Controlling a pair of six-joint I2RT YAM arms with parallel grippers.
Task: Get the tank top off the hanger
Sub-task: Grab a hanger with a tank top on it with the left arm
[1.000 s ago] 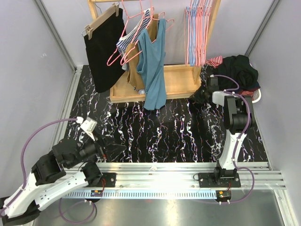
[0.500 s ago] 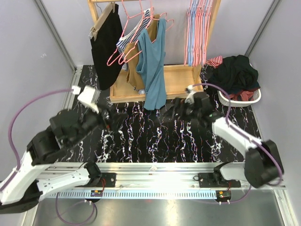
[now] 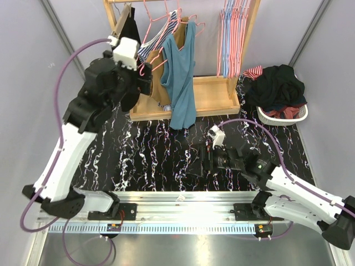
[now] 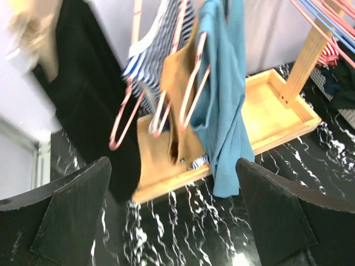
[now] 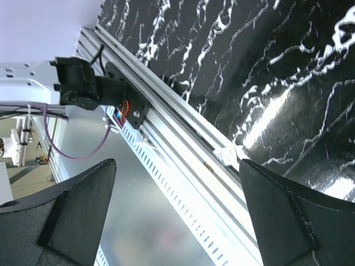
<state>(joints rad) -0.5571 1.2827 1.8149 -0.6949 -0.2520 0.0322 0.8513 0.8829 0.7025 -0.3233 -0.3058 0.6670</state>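
A teal tank top (image 3: pixel 181 77) hangs on a pink hanger (image 3: pixel 190 25) from the wooden rack, its hem reaching below the rack's base. My left gripper (image 3: pixel 146 84) is raised just left of it, open and empty. In the left wrist view the tank top (image 4: pixel 224 105) and its pink hanger (image 4: pixel 194 77) hang ahead of the open left gripper (image 4: pixel 175 221). My right gripper (image 3: pixel 196 164) hovers low over the table's front middle. It is open and empty in the right wrist view (image 5: pixel 177 221), facing the near rail.
On the rack also hang a black garment (image 4: pixel 83 94), a striped top (image 3: pixel 162 37), a brown garment (image 3: pixel 158 83) and a bunch of empty hangers (image 3: pixel 230 39). The rack's wooden base (image 3: pixel 213 94) lies on the marbled table. A white basket (image 3: pixel 299 114) of dark clothes stands at the right.
My left arm has risen from the front left up to the rack. My right arm has swung up from beside the rack's base to over the table's front middle.
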